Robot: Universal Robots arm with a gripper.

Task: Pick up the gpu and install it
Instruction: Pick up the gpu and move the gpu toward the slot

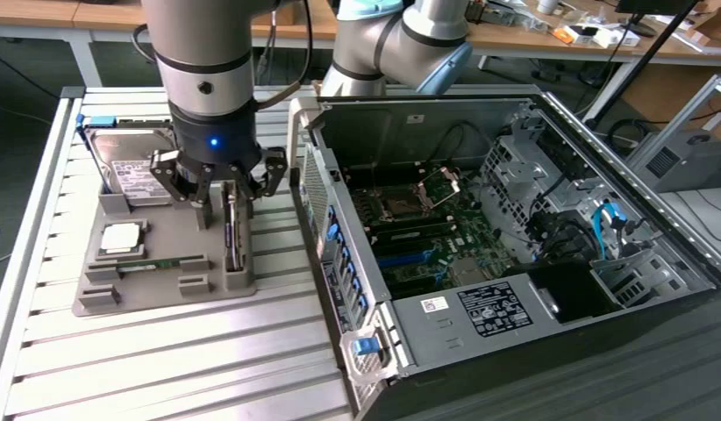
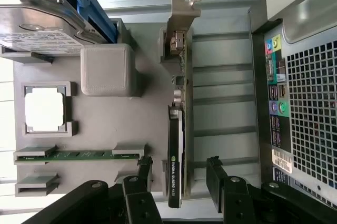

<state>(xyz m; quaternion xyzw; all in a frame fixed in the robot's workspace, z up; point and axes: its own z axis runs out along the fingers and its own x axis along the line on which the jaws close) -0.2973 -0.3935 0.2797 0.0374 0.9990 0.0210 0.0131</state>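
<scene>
Slatted aluminium table (image 1: 161, 377) carries the work, with cluttered benches behind it in the upper part of the exterior frame. On the exterior view's left sits a grey parts tray (image 1: 161, 294). On the right an open computer case (image 1: 641, 202) lies with its motherboard (image 1: 419, 232) exposed.

The gpu (image 1: 232, 235) stands on edge in a slot along the tray's side nearest the case. It reads as a thin dark card, with its metal bracket at the end toward the hard drive (image 1: 132, 171). A processor (image 1: 122, 237) and a memory stick (image 1: 150, 263) lie in their own recesses further toward the exterior view's left.

The gripper (image 1: 226, 189) hangs directly over the card. Its jaws are spread wide, holding nothing. In the wrist view one finger (image 2: 143, 170) stands on each side of the card, and neither touches it.

The step in hand looks like the grasp itself. Doing it well probably means keeping the card centred between the fingers so both pads meet its faces together, since an uneven close could tip it in the slot. The fingers sit toward the end away from the bracket, so a firm squeeze on flat board, clear of the tray's walls, should guard against the bracket end sagging.
</scene>
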